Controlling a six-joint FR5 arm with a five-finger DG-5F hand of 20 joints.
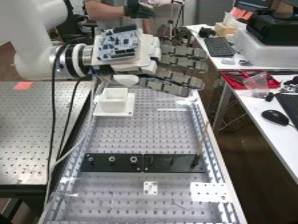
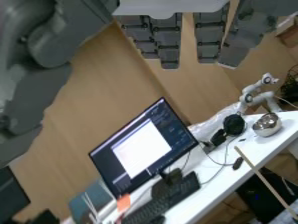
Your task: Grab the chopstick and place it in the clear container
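One dark grey hand (image 1: 181,63), fingers straight and spread open, gripping nothing, poised above and beyond the black strip (image 1: 174,163), the chopstick (image 1: 201,141) leaning upward from that strip's right end.

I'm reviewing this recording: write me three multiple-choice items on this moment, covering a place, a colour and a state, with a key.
1. Where is the lower end of the chopstick?
A) In the white box
B) At the black bar
C) On a keyboard

2. What colour is the tray on the white side table?
A) Red
B) Green
C) Yellow

3. How are the fingers of the hand?
A) Curled round the chopstick
B) Curled into a fist
C) Extended, holding nothing

Key:
1 B: in the high view it meets the bar's right part.
2 A: its rim shows red.
3 C: the fingers reach out straight, well apart from the chopstick.
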